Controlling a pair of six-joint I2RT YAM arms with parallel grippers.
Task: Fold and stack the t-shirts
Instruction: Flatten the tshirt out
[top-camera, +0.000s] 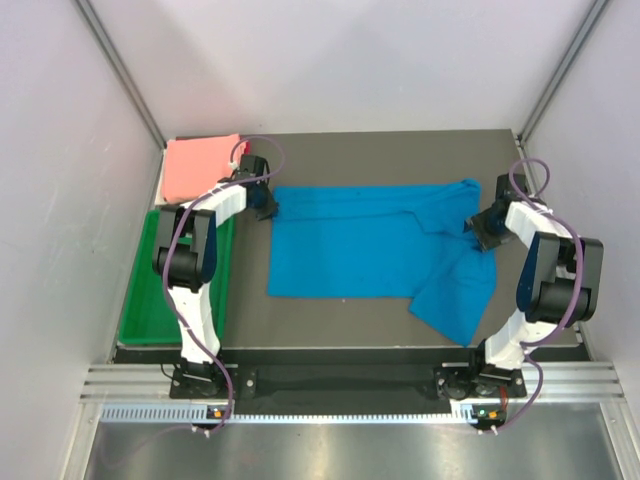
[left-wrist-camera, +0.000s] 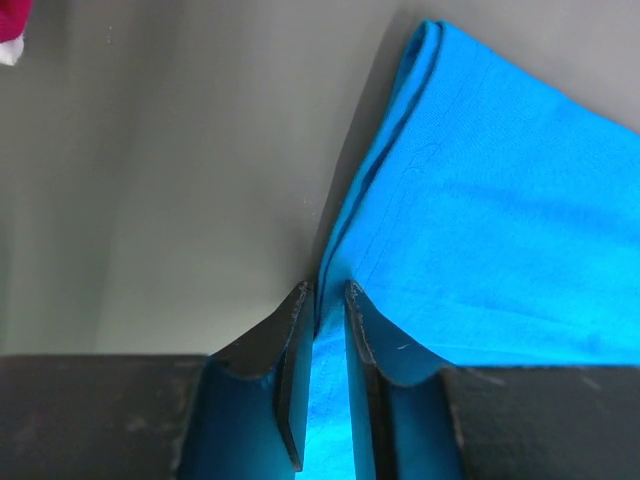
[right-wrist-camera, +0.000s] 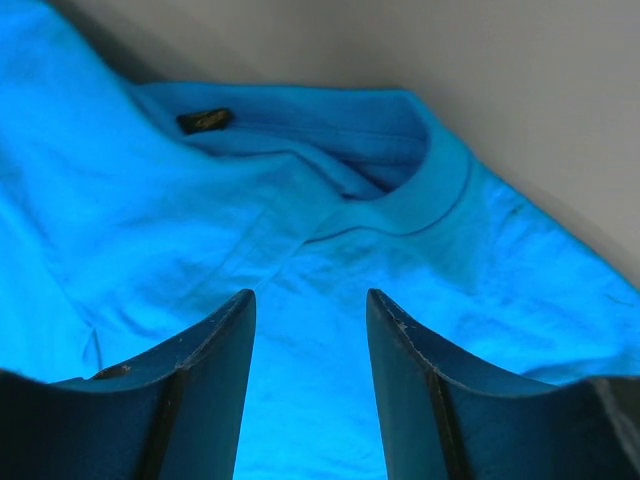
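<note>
Two shirts, one tray, two robot arms, seen from above on a dark table.

The blue shirt lies spread out between the two grippers, with one part trailing toward the near edge on the right. The pink shirt lies folded beyond the left gripper, near it but apart, at the far left corner of the table.

In the left wrist view, the left gripper's fingers stand narrow, with the blue shirt's doubled edge running straight into the slit between them. Whether they actually pinch the cloth cannot be told. Bare table lies to the left of the fingers and blue cloth fills the right.

The right gripper sits at the shirt's other end. Its fingers stand moderately apart with blue cloth under and between them, nothing gripped. The collar lies just ahead of the fingertips, and a small dark label ahead and to their left; its print is unreadable.

A pink and white scrap at the top left corner of the left wrist view is cut off and too blurred to identify.

The green tray lies to the left of the left gripper's fingers, beside the left arm, which covers part of it.
</note>
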